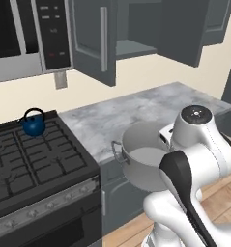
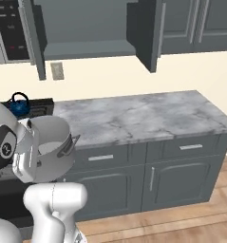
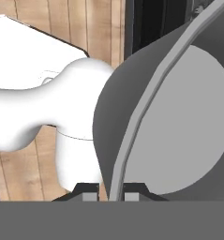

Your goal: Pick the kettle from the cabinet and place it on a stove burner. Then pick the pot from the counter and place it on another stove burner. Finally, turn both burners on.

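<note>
1. Sitting on a rear grate section of the stove burners (image 1: 35, 159), at the far left of the left base view, is the kettle (image 1: 34, 123): upright, handle arched over it. That half of the task looks done; nothing can be told of what is inside it.
2. Front knob strip (image 1: 49, 205) runs along the cooktop edge, well below the kettle. Whether any knob is turned is too small to tell.
3. Overhead, the cabinet (image 1: 95, 41) stands with a door swung open, its shelf (image 1: 131, 48) bare, consistent with the kettle having come from there. Microwave (image 1: 20, 34) hangs to its left.
4. Marble tabletop (image 1: 136, 113) stretches rightward from the cooktop.
5. The pot (image 1: 143, 161) hangs off the tabletop's front edge, in the air, tilted slightly, between stove and arm. Interior reads as plain pale grey: empty, by the look of it.
6. The hand (image 3: 110, 196) is clenched on the pot's rim, one fingertip either side of the thin wall; a rim pinch probably explains the tilt.
7. Judgement: carry in progress toward a free grate section, clear of the kettle.
</note>
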